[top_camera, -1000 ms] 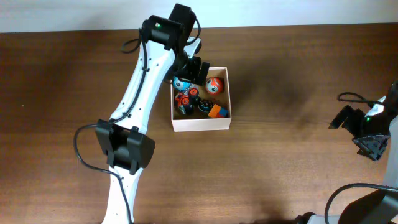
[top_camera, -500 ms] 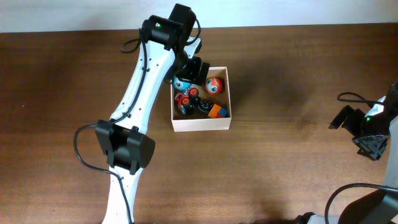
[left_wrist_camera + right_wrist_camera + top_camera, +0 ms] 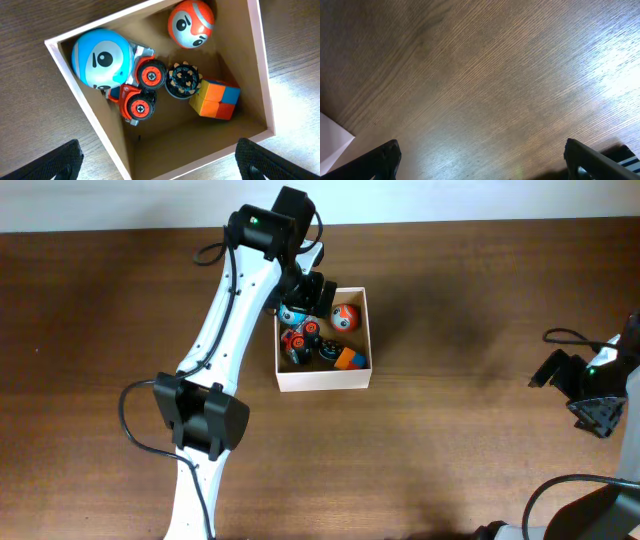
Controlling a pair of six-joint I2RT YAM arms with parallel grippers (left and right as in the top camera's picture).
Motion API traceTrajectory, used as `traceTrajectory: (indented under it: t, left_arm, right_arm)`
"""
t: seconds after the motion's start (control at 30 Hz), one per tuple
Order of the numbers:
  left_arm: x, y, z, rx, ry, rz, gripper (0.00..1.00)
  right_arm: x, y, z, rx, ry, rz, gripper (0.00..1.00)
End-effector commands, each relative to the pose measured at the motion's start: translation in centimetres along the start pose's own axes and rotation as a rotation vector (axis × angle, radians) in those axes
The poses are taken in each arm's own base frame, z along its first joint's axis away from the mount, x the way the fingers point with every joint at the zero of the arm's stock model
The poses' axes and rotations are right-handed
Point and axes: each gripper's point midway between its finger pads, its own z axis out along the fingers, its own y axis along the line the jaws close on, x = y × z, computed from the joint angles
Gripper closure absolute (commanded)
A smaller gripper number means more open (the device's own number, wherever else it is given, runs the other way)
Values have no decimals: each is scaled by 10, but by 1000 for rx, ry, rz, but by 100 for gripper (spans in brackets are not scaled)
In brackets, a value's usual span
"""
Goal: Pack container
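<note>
The container (image 3: pixel 322 377) is a square white-walled cardboard box with a tan inside, near the table's middle back. It holds a blue-faced ball (image 3: pixel 102 58), an orange-faced ball (image 3: pixel 191 23), a red toy truck (image 3: pixel 139 95), a black gear wheel (image 3: pixel 183 79) and an orange-and-blue cube (image 3: pixel 215 98). My left gripper (image 3: pixel 160 162) is open and empty, above the box's far-left corner, looking down into it (image 3: pixel 150 140). My right gripper (image 3: pixel 482 160) is open and empty over bare table at the far right.
The left arm (image 3: pixel 235 300) stretches from the front edge to the box. The right arm (image 3: pixel 590 385) sits at the right edge with a cable. A white corner (image 3: pixel 331 140) shows at the left of the right wrist view.
</note>
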Motion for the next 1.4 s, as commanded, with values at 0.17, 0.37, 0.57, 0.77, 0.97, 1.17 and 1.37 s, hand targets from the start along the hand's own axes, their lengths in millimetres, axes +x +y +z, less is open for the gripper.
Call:
traceTrajectory:
  t: [0.17,0.37,0.57,0.77,0.97,1.17,1.37]
  left_arm:
    - [-37,-3,-10,5,-163,32,1]
    - [-60,-10,-31,7,-290,105,1]
    - [-63,-12,-76,-12,-395,172,1]
    - [-54,7,-108,-40,-478,142,1]
    - [-26,29,-103,-58,-543,112,1]
    - [9,57,-101,-90,-647,71,1]
    - [60,95,-95,-145,-770,3,1]
  right_arm:
    - [-1,-1,0,-5,0,-3,1]
    - [-1,-1,0,-5,0,-3,1]
    - [-1,-1,0,-5,0,-3,1]
    - [-1,-1,0,-5,0,-3,1]
    - [-1,-1,0,-5,0,-3,2]
    - [-1,-1,0,-5,0,-3,1]
    - [-1,-1,0,-5,0,-3,1]
